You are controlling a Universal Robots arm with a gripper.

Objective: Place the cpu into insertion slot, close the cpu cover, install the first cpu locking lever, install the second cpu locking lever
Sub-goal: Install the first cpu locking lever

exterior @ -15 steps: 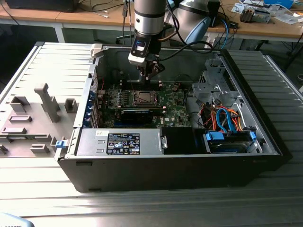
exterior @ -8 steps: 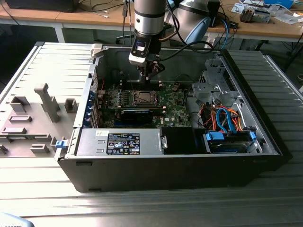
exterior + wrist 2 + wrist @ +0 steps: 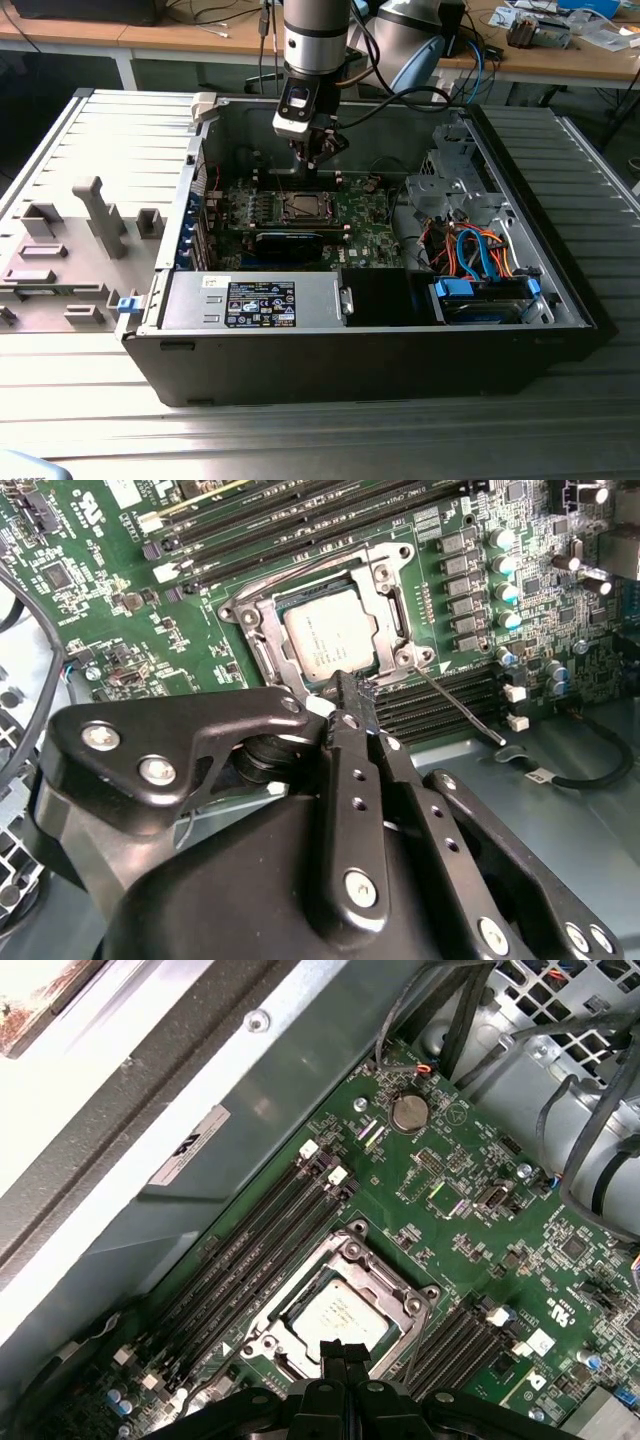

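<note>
The cpu point(image 3: 328, 632) point(image 3: 340, 1313), a silver-grey square, lies flat in the motherboard's socket point(image 3: 300, 207). The cpu cover point(image 3: 388, 592) point(image 3: 352, 1252), a silvery frame, lies down around it. A thin metal locking lever point(image 3: 462, 708) sticks out at an angle from one corner of the socket, away from the frame. Another lever rod point(image 3: 300, 565) runs along the opposite side of the frame. My gripper point(image 3: 352, 688) point(image 3: 343, 1348) point(image 3: 313, 155) hovers just above the socket's edge near the loose lever's pivot, its black fingers shut together with nothing between them.
The open computer case point(image 3: 560, 300) walls in the board on all sides. Black memory slots point(image 3: 255, 1250) flank the socket. Orange and blue cables point(image 3: 475, 250) and a drive cage point(image 3: 450, 180) fill the exterior view's right. A grey fixture plate point(image 3: 70, 240) lies outside at the exterior view's left.
</note>
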